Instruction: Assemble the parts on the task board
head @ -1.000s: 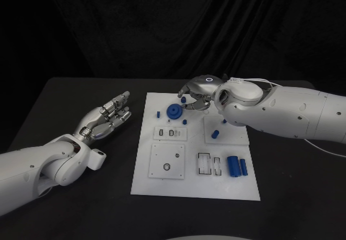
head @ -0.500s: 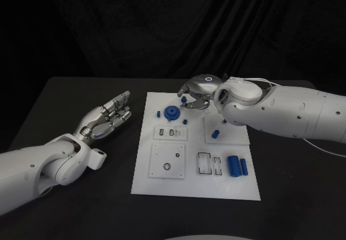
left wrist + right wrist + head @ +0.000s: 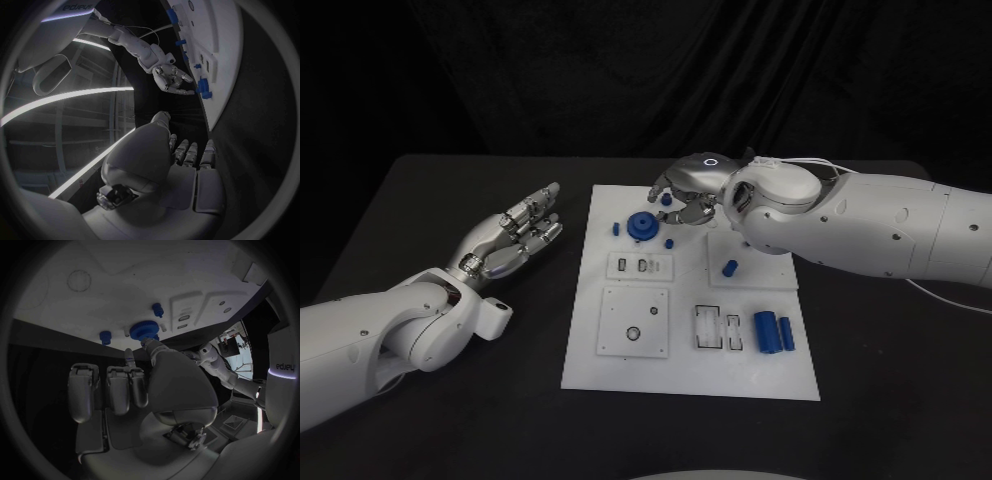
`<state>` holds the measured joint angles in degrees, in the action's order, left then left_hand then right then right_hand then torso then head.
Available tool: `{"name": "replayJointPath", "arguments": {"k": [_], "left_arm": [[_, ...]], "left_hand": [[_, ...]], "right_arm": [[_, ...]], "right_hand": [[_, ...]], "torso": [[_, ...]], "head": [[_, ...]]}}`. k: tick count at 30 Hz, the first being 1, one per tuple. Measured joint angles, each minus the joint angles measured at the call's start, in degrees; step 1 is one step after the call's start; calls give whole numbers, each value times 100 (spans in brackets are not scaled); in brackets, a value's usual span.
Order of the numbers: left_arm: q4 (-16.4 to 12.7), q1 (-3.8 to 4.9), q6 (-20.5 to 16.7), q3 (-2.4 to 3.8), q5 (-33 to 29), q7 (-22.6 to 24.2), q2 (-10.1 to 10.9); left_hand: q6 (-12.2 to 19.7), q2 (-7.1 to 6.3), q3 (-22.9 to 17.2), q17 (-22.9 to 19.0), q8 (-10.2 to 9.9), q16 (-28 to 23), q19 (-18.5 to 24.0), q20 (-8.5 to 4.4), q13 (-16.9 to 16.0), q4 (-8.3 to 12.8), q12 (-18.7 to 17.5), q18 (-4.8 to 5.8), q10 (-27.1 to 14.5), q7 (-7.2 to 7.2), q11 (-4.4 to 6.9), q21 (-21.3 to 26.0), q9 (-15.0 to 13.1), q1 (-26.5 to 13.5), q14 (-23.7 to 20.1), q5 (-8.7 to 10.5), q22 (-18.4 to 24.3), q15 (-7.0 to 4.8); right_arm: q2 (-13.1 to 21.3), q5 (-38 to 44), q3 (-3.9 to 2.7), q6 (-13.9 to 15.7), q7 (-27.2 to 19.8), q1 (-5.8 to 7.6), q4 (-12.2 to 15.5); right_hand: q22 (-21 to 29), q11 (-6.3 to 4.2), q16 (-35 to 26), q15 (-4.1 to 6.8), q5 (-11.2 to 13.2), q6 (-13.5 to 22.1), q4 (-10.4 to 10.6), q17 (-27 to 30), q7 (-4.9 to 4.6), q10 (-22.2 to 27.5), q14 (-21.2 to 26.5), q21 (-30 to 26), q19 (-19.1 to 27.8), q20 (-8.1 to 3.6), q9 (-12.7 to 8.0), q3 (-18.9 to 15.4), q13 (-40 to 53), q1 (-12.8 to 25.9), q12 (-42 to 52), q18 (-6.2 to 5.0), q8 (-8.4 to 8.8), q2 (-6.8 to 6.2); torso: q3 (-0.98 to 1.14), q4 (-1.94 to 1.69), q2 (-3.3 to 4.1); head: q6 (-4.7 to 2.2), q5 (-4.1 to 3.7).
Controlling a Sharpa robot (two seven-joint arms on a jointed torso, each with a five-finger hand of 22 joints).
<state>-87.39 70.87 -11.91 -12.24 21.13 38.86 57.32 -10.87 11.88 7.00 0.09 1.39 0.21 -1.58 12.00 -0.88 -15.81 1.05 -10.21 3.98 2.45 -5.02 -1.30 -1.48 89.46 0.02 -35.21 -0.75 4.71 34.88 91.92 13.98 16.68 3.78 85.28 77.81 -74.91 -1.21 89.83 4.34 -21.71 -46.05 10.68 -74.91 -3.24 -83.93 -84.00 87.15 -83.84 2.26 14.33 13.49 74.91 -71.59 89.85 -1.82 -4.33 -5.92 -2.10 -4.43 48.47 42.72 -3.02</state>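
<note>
- The task board (image 3: 689,345), a white plate, lies in the middle of the black surface (image 3: 473,400), running from the centre of the head view down toward its lower middle.
- The right hand (image 3: 692,185) hangs over the board's upper edge, just above centre in the head view. Its fingers curl downward; whether they pinch anything I cannot tell.
- A blue gear-like part (image 3: 645,225) stands on the board's upper left area, just below and left of the right hand. In the right wrist view one fingertip (image 3: 147,343) of that hand lies right at the gear's (image 3: 145,330) rim; actual contact I cannot confirm.
- Two small blue pegs (image 3: 157,309) (image 3: 105,336) stand on the board either side of the gear in the right wrist view.
- Another small blue part (image 3: 731,267) stands right of the board's centre, below the right arm.
- Two blue cylinders (image 3: 775,332) lie side by side at the board's lower right, well apart from both hands.
- The left hand (image 3: 516,232) is at the left of the head view, off the board's left edge, fingers stretched out and apart, holding nothing, near the board's upper left corner.
</note>
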Motion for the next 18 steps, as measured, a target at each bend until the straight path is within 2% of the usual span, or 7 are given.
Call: {"name": "replayJointPath", "arguments": {"k": [10, 18], "left_arm": [[23, 0, 9, 0, 0, 0, -32], [49, 0, 22, 0, 0, 0, -58]], "left_hand": [[0, 0, 0, -2, 0, 0, 0, 0, 0, 0, 0, 0, 0, 0, 0, 0, 0, 0, 0, 0, 0, 0], [0, 0, 0, -5, 0, 0, 0, 0, 0, 0, 0, 0, 0, 0, 0, 0, 0, 0, 0, 0, 0, 0]], "right_arm": [[-158, 0, -1, -217, -60, -11, -109], [-253, 1, -2, -390, -64, -59, -142]], "right_hand": [[0, 0, 0, 0, 0, 22, 29, 0, 22, 0, 0, 0, 0, 0, -30, -62, 0, 51, 0, 0, 23, -51], [0, 0, 0, 0, 0, 188, 147, 0, 21, 0, 0, 0, 0, 0, -89, -180, 0, 93, 0, 0, 46, -142]], "torso": [[3, 8, -4], [-3, -5, -4]], "head": [[-5, -5], [0, -24]]}}
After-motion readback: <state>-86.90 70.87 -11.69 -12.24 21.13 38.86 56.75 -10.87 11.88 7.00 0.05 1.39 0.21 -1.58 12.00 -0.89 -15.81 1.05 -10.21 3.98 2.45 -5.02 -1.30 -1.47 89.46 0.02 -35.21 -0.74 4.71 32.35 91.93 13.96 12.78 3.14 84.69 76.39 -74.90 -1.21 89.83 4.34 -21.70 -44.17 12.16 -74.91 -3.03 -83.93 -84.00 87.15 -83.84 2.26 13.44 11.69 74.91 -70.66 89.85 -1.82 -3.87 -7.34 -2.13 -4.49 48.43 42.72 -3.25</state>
